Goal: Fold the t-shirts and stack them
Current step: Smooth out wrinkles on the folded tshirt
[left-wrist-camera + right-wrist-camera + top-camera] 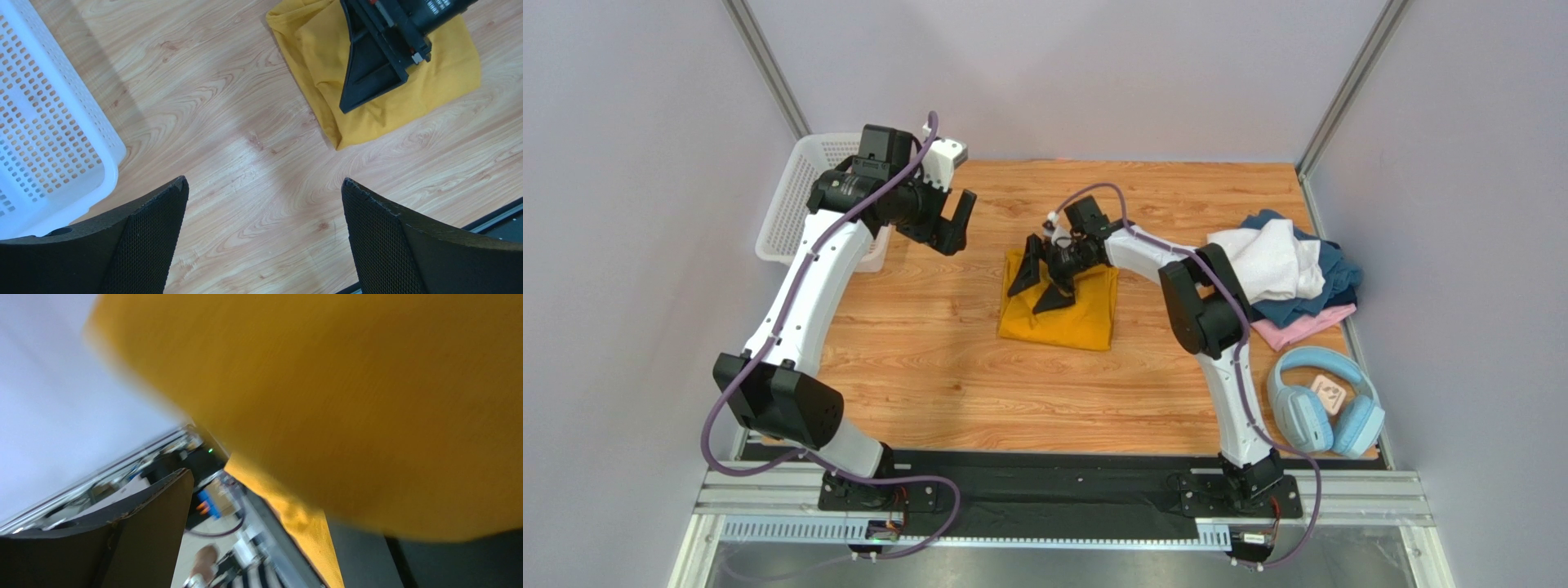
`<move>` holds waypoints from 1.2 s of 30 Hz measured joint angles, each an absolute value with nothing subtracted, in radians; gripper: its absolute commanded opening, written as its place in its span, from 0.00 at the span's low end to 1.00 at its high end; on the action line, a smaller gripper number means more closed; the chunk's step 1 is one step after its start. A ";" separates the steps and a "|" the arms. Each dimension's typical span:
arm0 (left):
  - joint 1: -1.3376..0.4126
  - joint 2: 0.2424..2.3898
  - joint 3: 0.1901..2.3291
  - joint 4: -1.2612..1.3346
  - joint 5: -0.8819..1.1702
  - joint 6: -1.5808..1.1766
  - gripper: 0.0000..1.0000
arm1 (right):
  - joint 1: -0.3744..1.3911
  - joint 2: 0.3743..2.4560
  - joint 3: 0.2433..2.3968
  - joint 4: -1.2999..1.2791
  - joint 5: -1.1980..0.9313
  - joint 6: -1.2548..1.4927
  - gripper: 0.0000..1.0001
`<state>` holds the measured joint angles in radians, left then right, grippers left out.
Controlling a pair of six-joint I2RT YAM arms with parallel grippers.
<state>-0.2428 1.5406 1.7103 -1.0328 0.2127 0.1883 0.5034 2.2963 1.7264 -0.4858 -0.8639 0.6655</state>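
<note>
A mustard-yellow t-shirt point(1069, 316) lies folded in a rough square at the middle of the table. My right gripper point(1043, 284) stands open on its far left part, fingers spread wide and down against the cloth. In the right wrist view yellow cloth point(344, 386) fills most of the frame and hides one finger; the other finger point(153, 527) is bare. My left gripper point(264, 184) hangs open and empty above bare wood, left of the shirt point(313, 55). White point(1271, 260), dark blue point(1339, 279) and pink point(1302, 326) t-shirts lie heaped at the right edge.
A white mesh basket point(795, 202) sits at the back left, close under the left arm, and shows in the left wrist view as a basket point(43, 141). Light-blue headphones point(1326, 407) lie at the front right. Grey walls close in the table's sides.
</note>
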 measured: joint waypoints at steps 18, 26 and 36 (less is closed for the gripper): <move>-0.235 1.541 1.710 -1.066 0.246 0.193 1.00 | 0.505 2.350 1.997 -0.599 -0.888 0.670 0.90; -0.235 1.531 1.710 -1.080 0.250 0.193 1.00 | 0.492 2.472 2.126 -0.581 -0.889 0.673 0.84; -0.235 1.501 1.710 -1.089 0.262 0.191 1.00 | 0.450 2.561 2.122 -0.603 -0.942 0.679 0.99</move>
<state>-0.2348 1.5005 1.7096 -1.0885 0.2619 0.1913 0.4500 2.5610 2.1216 -0.6025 -0.9417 0.6788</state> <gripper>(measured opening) 0.994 0.907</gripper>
